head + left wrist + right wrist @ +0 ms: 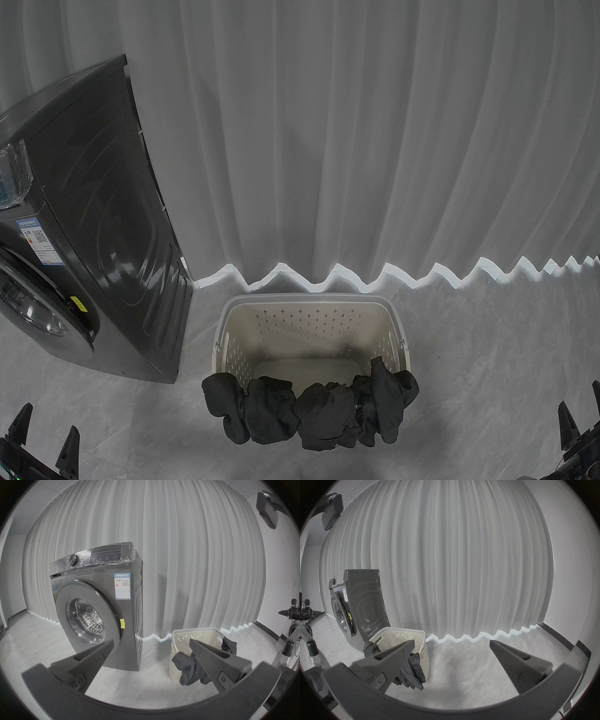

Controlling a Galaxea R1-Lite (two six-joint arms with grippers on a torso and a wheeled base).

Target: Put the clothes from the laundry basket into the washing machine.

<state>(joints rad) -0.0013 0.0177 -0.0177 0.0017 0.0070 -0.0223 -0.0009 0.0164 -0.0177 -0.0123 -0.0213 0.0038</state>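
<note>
White curtains [375, 125] are hung all across the back of the room, and a pale grey floor [500, 375] is seen below them. A dark grey washing machine [106, 237] is stood on the floor on the robot's left, close to the curtains. A cream laundry basket [310, 300] with little holes in its walls is set on the floor near the machine, a little to its right. Black clothes [312, 412] are draped in a bunched row over the near rim of the basket, and parts of them are hung down outside it. The left end effector [151, 642] is held low on the left, spread wide, with nothing gripped. The right end effector [452, 642] is held low on the right, also spread wide with nothing gripped, well apart from the basket.
</note>
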